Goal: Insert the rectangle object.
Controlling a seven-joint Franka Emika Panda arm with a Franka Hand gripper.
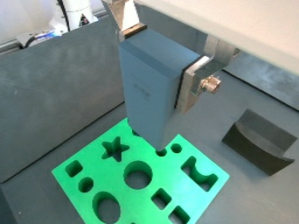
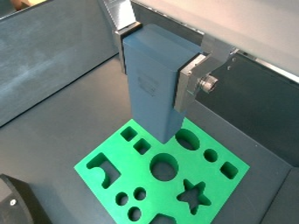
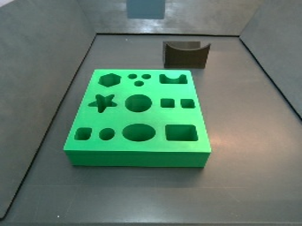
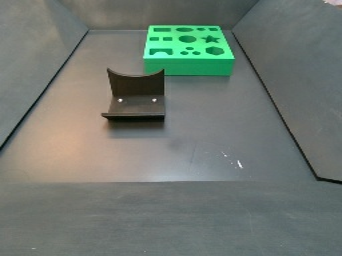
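My gripper is shut on the rectangle object, a smooth grey-blue block held upright between the silver fingers. Both wrist views show this; the second shows the gripper and block. The block hangs in the air above one edge of the green board, clear of it. The board has several shaped holes, among them a rounded rectangular hole. The block's lower end shows at the top edge of a side view, beyond the board.
A dark brown block with a curved notch stands on the dark floor beside the board, also seen in another side view and in both wrist views. Grey walls enclose the floor. The board lies at the far end.
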